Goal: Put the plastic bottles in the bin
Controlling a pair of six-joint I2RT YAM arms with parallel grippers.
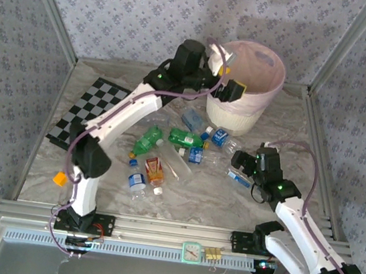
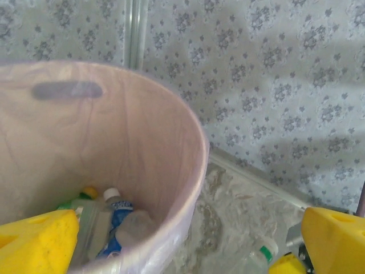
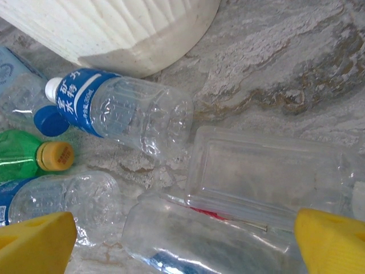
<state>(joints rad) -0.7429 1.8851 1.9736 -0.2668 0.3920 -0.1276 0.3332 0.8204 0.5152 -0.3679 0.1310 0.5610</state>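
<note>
The bin [image 1: 254,85] stands at the back, white with a pale pink bag, and a few bottles [image 2: 117,220] lie at its bottom. My left gripper [image 1: 228,83] hovers at the bin's left rim [image 2: 194,171], open and holding nothing. Several plastic bottles lie on the table: green ones [image 1: 184,137], an orange-red one [image 1: 154,169], and blue-labelled clear ones [image 1: 220,137]. My right gripper [image 1: 243,166] is open just above a clear bottle [image 3: 199,245], its yellow fingers [image 3: 34,242] on either side. A blue-labelled bottle [image 3: 114,111] and a green one [image 3: 23,157] lie beyond.
A clear rectangular plastic box [image 3: 268,171] lies against the bottle under my right gripper. A black-and-white checkered board [image 1: 88,111] lies at the left, and a small orange block [image 1: 60,178] is near the left arm's base. Metal frame rails and patterned walls enclose the table.
</note>
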